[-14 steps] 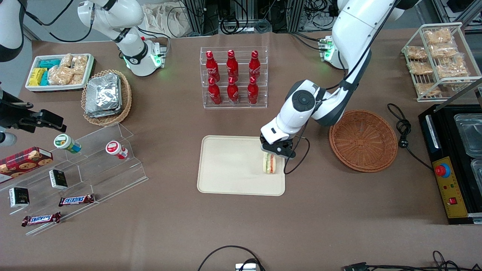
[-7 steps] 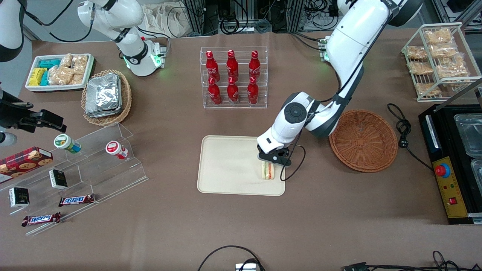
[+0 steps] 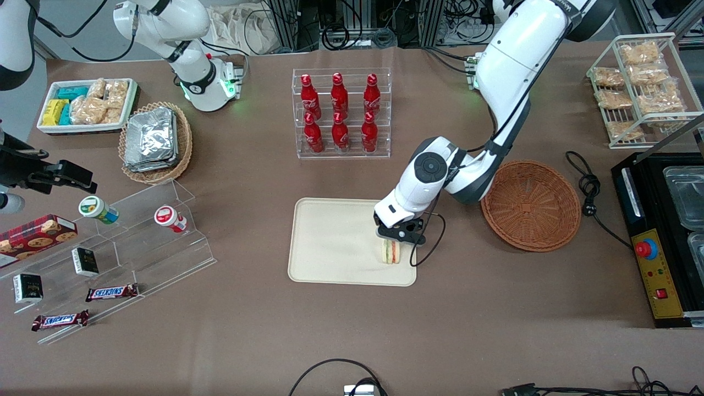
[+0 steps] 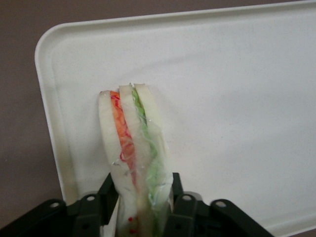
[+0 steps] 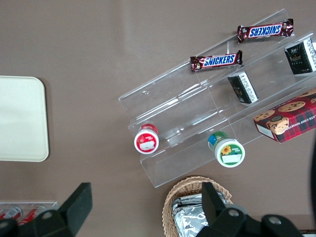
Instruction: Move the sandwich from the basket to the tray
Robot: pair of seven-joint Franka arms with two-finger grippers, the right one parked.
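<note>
- Two Snickers bars [image 3: 111, 292] lie on the clear stepped stand [image 3: 137, 242].
- The gripper [image 3: 397, 237], closed around the sandwich [image 3: 391, 251], hangs at the tray's [image 3: 335, 242] four o'clock corner.

L arm bent low, hand [image 3: 394, 241] pointing down, fingers [image 4: 109, 190] clamped.

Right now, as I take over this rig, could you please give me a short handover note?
Gripper: shut on the sandwich, low over the tray at its edge nearest the basket.
Sandwich: upright on edge, over the tray; I cannot tell whether it touches.
Basket: holds nothing, beside the tray toward the working arm's end.
Done: pick and carry.
Left: set down if needed, open, retreat.
</note>
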